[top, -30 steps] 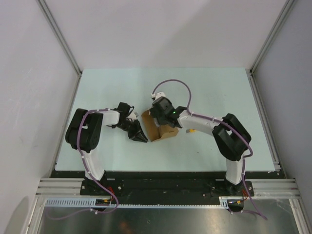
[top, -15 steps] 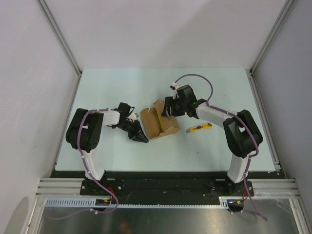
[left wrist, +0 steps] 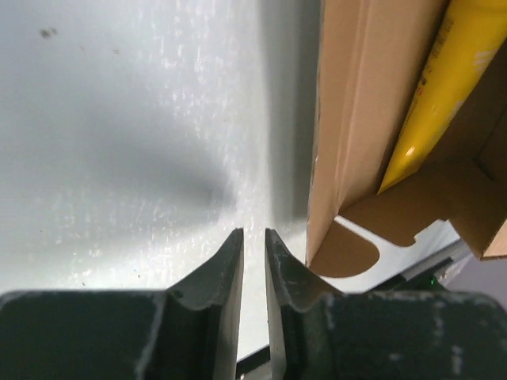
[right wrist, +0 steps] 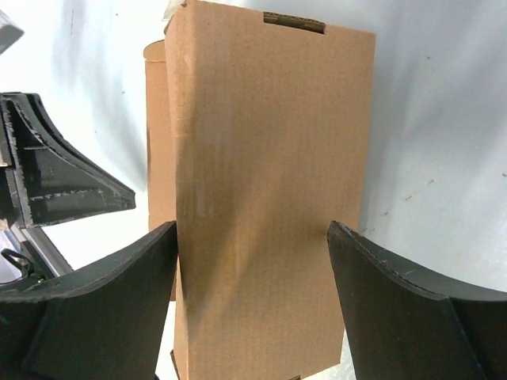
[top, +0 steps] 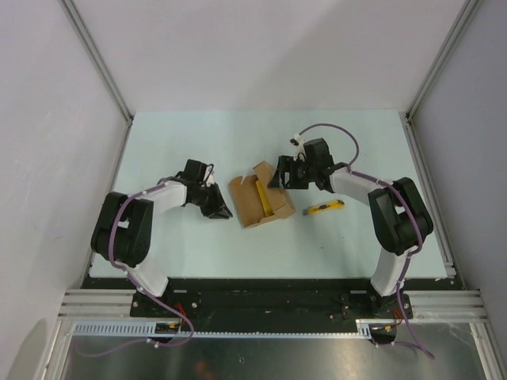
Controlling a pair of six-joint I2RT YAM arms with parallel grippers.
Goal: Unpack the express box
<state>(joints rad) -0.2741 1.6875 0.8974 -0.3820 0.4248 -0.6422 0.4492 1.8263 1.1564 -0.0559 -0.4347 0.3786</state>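
Observation:
The express box [top: 247, 199] is a small brown cardboard box lying open mid-table, with a yellow bar-shaped item [top: 267, 203] inside. My left gripper [top: 224, 210] is shut and empty just left of the box. In the left wrist view its tips [left wrist: 253, 231] rest beside the box wall [left wrist: 348, 134], and the yellow item [left wrist: 444, 87] shows inside. My right gripper [top: 277, 180] is open at the box's far right side. In the right wrist view its jaws [right wrist: 252, 229] straddle the box [right wrist: 269, 182]; the left finger [right wrist: 119, 293] is against the cardboard, the right finger [right wrist: 396, 301] stands apart.
A slim yellow-and-black utility knife [top: 325, 208] lies on the table right of the box, in the open just below the right gripper in the top view. The pale table [top: 182, 142] ends at metal rails on the left and right. The left gripper tip shows in the right wrist view [right wrist: 63, 182].
The right gripper moved from over the box back to its far right side. The box now lies open with the yellow item showing. The left arm shifted slightly up and back.

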